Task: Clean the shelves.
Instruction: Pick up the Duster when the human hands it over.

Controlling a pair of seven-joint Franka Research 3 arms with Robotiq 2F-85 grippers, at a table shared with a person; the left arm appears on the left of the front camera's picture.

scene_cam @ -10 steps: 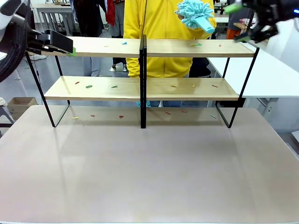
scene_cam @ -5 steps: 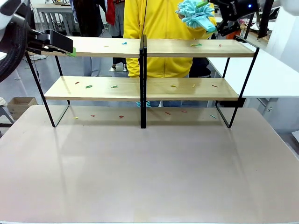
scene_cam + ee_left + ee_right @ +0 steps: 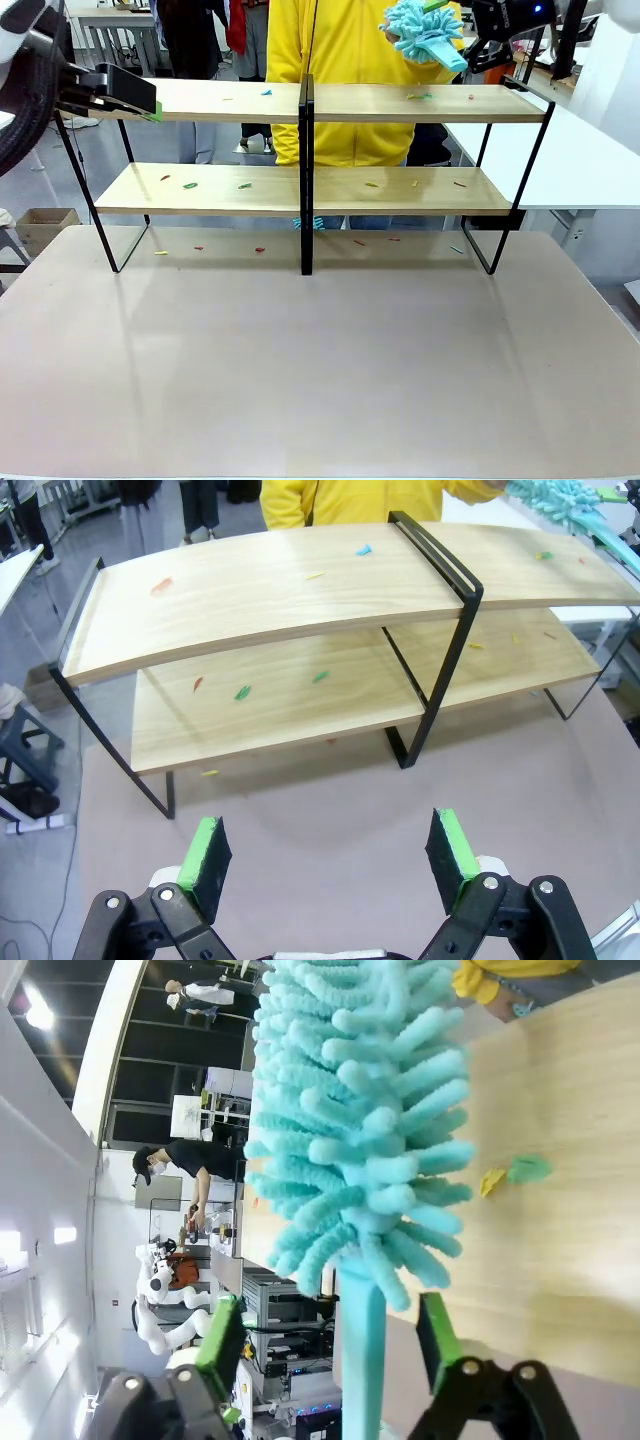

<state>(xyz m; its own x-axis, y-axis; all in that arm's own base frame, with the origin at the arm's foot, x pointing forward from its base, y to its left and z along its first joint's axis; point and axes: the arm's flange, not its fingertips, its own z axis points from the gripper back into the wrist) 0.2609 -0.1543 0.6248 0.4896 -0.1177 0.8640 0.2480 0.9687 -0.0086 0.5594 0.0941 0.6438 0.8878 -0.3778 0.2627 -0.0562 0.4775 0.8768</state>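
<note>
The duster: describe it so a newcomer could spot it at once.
Find the shelves, two long wooden boards in a black frame. Above the top board's right end, before the person in yellow, hangs the duster: the one fluffy turquoise thing, far bigger than the coloured scraps.

You have one set of shelves (image 3: 360, 104) in front of you, with two boards and one centre post. There is one fluffy turquoise duster (image 3: 415, 27). You have two grippers, the left gripper (image 3: 327, 845) and the right gripper (image 3: 330, 1325). One person (image 3: 340, 50) in a yellow top stands beyond the far edge of the one counter (image 3: 320, 380). The small coloured scraps (image 3: 190, 185) are the bulk of the count. You can make out about six on the top board, six on the lower board, and six on the counter along its far edge under the shelves. The top-board scraps are tiny, so that count is approximate.
</note>
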